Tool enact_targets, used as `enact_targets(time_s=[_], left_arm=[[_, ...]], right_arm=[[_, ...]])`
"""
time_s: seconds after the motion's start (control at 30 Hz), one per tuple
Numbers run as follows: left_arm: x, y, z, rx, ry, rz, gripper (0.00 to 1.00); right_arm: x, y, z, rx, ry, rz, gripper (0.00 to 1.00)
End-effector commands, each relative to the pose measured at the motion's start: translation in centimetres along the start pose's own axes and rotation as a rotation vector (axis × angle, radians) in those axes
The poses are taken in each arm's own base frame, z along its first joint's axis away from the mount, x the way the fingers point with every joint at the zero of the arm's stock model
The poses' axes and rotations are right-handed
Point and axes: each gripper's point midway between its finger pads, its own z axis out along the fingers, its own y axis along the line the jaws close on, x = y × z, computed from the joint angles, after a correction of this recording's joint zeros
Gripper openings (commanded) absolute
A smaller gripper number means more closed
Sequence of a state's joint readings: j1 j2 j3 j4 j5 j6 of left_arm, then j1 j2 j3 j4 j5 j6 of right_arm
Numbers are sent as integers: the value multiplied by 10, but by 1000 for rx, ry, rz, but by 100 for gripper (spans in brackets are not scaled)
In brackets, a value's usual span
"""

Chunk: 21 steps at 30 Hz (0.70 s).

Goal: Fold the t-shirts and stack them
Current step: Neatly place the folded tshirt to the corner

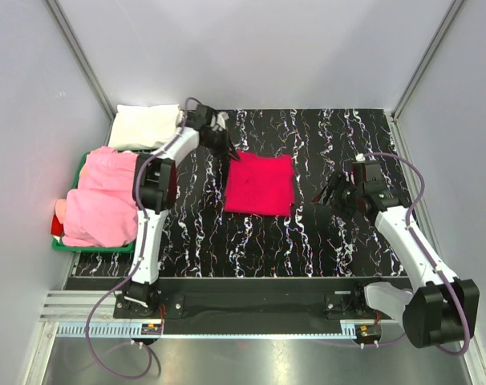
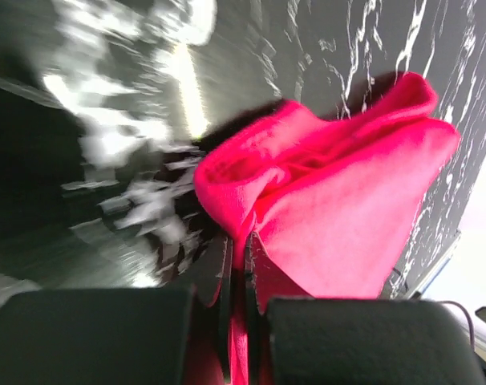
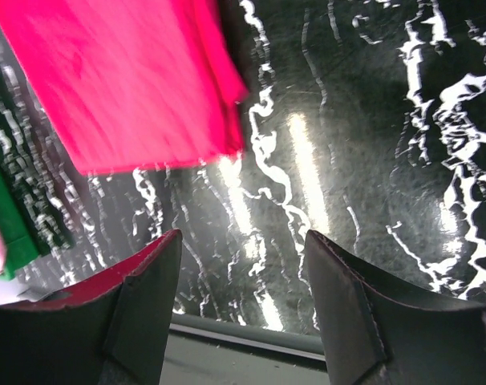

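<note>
**Left fingers pinch the red shirt's corner; right fingers spread and empty**

The left fingers (image 2: 224, 273) are clenched on a bunched fold of the crimson-red t-shirt (image 1: 260, 184), cloth squeezed between them, at the shirt's 11 o'clock corner. The right fingers (image 3: 147, 305) stand spread with nothing between them, above bare table (image 1: 339, 136) at the shirt's 3 o'clock, apart from it. The red t-shirt lies as a folded square near the table's centre. At 9 o'clock, pink t-shirts (image 1: 107, 200) are heaped on a green tray (image 1: 91, 247); a white t-shirt (image 1: 147, 127) lies folded at 10 o'clock.
</note>
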<state>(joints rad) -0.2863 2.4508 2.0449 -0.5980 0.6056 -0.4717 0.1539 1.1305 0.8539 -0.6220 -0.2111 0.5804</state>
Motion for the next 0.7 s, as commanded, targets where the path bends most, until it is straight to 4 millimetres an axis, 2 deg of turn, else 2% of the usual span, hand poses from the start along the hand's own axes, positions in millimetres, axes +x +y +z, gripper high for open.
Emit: enact_targets(time_s=[0.0,0.03,0.07,0.1,0.13,0.37,0.43,0.47,0.53,0.67], left_arm=[[-58,-6,-66,10,-126,94,0],[-64,-4,-73,2,-137,119,0],[-66,7,-78,-14,-127,104,0],[-79,1,-90,-10,-160,130,0],[-85,11,-101,-19,-173,123,0],[-128,39,-152,-32,-313,125,0],[-143,32,-169,-21,-369,155,1],[-151,37,-181,-24,-400,156,2],[-164,33,-202,-33,-467,198,6],[-182,28,-237,-82,-561,266,7]], right_arm=[[1,13,-13,-73,-17,10,69],[2,14,-15,-81,-15,13,69],[4,16,-18,-96,-14,15,69],[5,17,-19,-104,-14,15,69],[7,17,-20,-110,-10,17,69],[14,17,-22,-127,4,17,68],[16,17,-19,-135,15,19,68],[17,17,-18,-132,22,20,67],[18,16,-15,-132,32,20,67],[20,17,-13,-136,47,15,67]])
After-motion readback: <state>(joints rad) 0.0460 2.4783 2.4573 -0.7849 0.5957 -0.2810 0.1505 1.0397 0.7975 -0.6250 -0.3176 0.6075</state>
